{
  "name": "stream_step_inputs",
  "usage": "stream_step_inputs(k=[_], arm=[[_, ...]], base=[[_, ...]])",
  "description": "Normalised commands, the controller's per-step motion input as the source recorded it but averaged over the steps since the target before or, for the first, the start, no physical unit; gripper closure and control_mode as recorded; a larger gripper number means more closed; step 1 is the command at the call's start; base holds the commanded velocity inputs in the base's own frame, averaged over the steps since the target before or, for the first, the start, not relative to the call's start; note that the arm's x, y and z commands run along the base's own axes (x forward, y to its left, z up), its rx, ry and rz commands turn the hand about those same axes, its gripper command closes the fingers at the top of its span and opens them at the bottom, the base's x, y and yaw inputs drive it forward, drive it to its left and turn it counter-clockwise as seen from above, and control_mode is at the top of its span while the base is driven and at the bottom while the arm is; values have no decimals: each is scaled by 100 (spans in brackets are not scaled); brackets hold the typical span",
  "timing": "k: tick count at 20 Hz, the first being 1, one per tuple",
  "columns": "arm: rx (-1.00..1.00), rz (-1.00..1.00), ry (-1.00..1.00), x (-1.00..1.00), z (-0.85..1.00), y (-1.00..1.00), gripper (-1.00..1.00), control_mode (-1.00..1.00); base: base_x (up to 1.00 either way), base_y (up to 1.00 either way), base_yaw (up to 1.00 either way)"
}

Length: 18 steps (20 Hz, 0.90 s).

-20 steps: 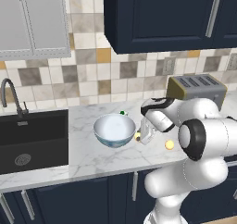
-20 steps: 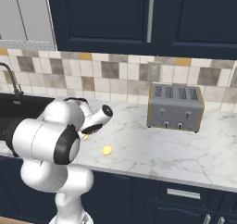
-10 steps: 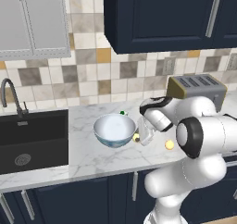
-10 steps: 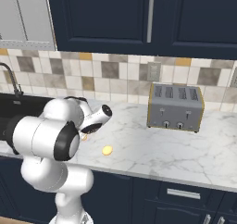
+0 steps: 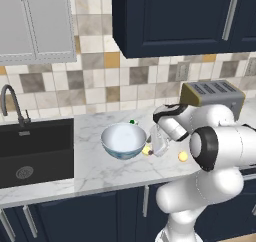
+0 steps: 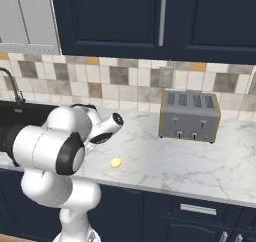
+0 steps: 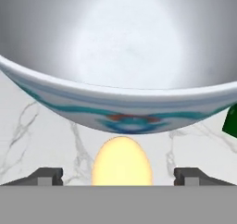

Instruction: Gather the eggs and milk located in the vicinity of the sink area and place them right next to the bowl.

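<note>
Two eggs lie on the counter (image 5: 100, 171): one egg (image 7: 122, 162) sits just beside the bowl (image 5: 123, 141), between the spread fingers of the gripper (image 7: 118, 176), which is released and touches nothing. The second egg (image 5: 183, 156) lies further right, apart from the bowl. The milk's (image 5: 133, 122) green top shows behind the bowl. The sink (image 5: 35, 151) is well left.

Two eggs (image 5: 146, 150) (image 5: 183, 156), one bowl (image 5: 123, 141), one toaster (image 5: 212, 95).
</note>
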Motion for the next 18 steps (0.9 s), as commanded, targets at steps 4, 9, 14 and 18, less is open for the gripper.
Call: stream_step_inputs(k=[4,9,14,18], arm=[[-1,-1,11,0,21,-43,-100,-100],[-6,-4,19,-7,39,-45,-100,-100],[-12,-15,26,-30,24,-50,-100,-100],[-16,-48,38,-14,3,-59,-100,-100]], base=[[0,0,0],[0,0,0],[0,0,0],[0,0,0]])
